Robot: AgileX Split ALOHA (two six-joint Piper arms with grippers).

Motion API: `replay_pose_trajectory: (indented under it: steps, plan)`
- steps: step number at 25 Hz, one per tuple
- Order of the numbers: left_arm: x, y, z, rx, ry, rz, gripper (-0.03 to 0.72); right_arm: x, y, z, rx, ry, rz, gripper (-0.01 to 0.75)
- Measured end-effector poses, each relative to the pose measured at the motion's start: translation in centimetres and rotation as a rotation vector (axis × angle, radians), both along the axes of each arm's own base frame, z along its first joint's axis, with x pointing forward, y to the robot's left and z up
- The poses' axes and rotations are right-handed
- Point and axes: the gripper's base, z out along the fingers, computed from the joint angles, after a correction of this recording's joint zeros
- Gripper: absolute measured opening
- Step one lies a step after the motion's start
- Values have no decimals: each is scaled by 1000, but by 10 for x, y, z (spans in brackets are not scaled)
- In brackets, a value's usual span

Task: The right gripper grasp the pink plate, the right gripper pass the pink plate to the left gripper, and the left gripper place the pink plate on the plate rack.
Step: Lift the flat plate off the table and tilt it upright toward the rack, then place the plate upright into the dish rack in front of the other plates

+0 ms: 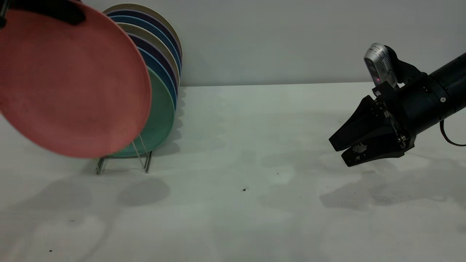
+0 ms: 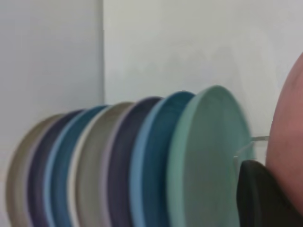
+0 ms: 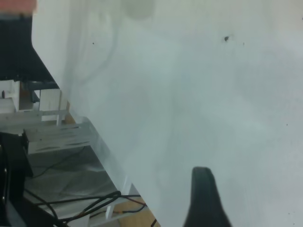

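Here we see left end effector (image 1: pixel 60 12) clamped on pink plate (image 1: pixel 69 83) rim, plate tilted, seemingly just before plate rack (image 1: pixel 140 158); right end effector (image 1: pixel 340 150) wide open above tabletop (image 1: pixel 233 203).

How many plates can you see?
8. The pink plate hangs from the left gripper just before the rack. Seven more stand in the rack, green one frontmost; others may hide behind.

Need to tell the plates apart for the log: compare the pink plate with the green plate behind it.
The pink plate is held in the air by the left hand at its top rim; the green plate stands in the rack. The pink one tilts forward in front of the row, while the green one sits closer to upright, frontmost in it. Both are round with a matte finish.
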Motion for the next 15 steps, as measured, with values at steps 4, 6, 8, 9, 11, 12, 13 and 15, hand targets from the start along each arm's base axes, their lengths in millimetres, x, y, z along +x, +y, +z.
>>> replay_pose_trajectory:
  steps: [4, 6, 8, 9, 11, 12, 13, 15]
  plan:
    - [7, 3, 3, 24, -80, 37, 48, -1, -1, -1, -15, 11, 4, 534]
    - [11, 5, 5, 33, -120, 64, 48, -1, -1, -2, -24, 15, 4, 534]
    - [14, 7, 8, 35, -162, 89, 48, -1, -2, -2, -31, 15, 1, 534]
    - [16, 7, 9, 37, -182, 98, 48, -1, -2, -2, -35, 13, -1, 534]
    - [18, 8, 10, 41, -210, 111, 48, 0, -2, -3, -39, 15, -6, 534]
    - [18, 9, 11, 37, -216, 119, 48, 0, -2, -3, -41, 17, -9, 534]
    - [19, 9, 11, 35, -219, 123, 48, 0, -2, -3, -41, 17, -9, 534]
    - [19, 9, 10, 31, -217, 125, 48, 0, -2, -3, -42, 17, -11, 534]
